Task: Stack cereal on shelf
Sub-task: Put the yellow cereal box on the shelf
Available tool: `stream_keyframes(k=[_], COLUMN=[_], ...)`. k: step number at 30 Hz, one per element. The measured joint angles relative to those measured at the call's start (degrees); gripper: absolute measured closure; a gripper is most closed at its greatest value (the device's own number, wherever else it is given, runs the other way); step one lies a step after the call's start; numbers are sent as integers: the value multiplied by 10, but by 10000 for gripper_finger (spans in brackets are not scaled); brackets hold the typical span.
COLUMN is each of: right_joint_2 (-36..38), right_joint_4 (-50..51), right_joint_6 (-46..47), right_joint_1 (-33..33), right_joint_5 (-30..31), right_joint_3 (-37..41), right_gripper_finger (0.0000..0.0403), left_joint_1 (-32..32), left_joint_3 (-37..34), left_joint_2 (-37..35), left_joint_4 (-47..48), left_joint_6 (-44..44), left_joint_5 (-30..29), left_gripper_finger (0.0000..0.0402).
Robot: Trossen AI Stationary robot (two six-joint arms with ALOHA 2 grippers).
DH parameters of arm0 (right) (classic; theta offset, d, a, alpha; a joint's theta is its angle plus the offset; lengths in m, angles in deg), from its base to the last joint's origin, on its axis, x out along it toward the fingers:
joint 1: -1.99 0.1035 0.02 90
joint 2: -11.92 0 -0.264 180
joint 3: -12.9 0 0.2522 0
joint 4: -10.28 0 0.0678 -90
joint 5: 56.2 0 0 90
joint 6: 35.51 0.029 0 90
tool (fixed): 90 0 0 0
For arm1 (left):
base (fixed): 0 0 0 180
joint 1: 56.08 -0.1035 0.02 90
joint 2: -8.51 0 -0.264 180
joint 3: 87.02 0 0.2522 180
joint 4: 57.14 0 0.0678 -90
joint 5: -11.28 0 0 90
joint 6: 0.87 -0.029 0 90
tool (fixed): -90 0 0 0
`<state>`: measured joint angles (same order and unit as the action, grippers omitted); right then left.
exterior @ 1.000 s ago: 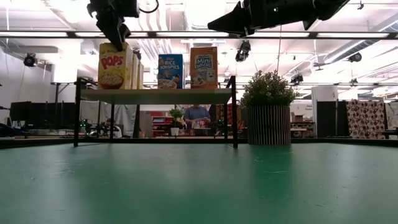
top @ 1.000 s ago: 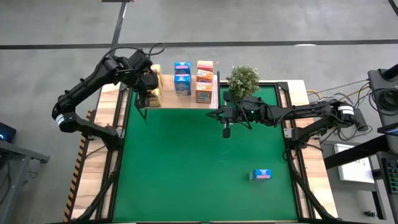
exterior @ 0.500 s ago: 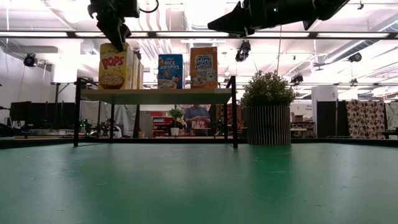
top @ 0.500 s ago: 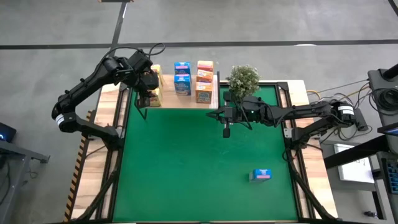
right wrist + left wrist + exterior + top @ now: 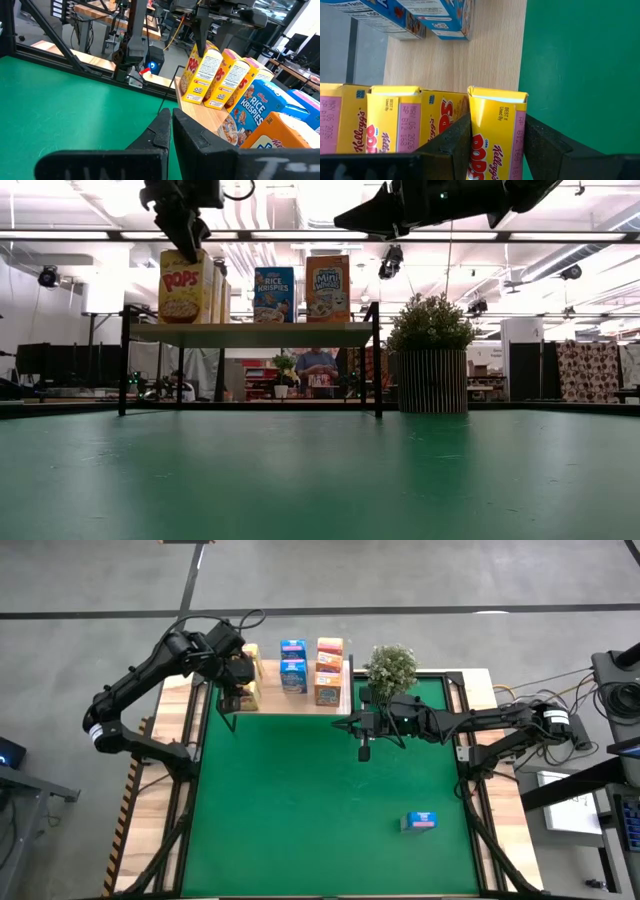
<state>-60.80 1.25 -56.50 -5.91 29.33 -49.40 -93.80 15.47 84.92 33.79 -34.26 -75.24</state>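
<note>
Bright even overhead light, soft shadows, ceiling glare

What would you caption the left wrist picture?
Left gripper holding a yellow cereal box at the shelf edge.

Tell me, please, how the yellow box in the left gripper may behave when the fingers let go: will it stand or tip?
The yellow box is tall and thin, standing at the shelf front edge, so it probably tips easily if nudged. It looks like light cardboard, so the left gripper may dent it if squeezed hard. The two yellow boxes behind could stop a backward fall.
</note>
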Motion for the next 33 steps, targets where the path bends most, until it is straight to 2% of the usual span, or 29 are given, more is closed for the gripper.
stream_keyframes(k=[18,28,33], right_joint_2=[0,0,0], right_joint_4=[0,0,0], right_joint_6=[0,0,0], right_joint_1=[0,0,0], right_joint_5=[0,0,0], right_joint_3=[0,0,0], right_gripper_finger=[394,394,394], left_joint_1=[0,0,0], left_joint_3=[0,0,5], left_joint_2=[-4,-4,-5], left_joint_4=[2,-1,5], left_joint_6=[-4,-2,-3], left_joint_5=[1,1,-9], left_gripper_finger=[259,193,173])
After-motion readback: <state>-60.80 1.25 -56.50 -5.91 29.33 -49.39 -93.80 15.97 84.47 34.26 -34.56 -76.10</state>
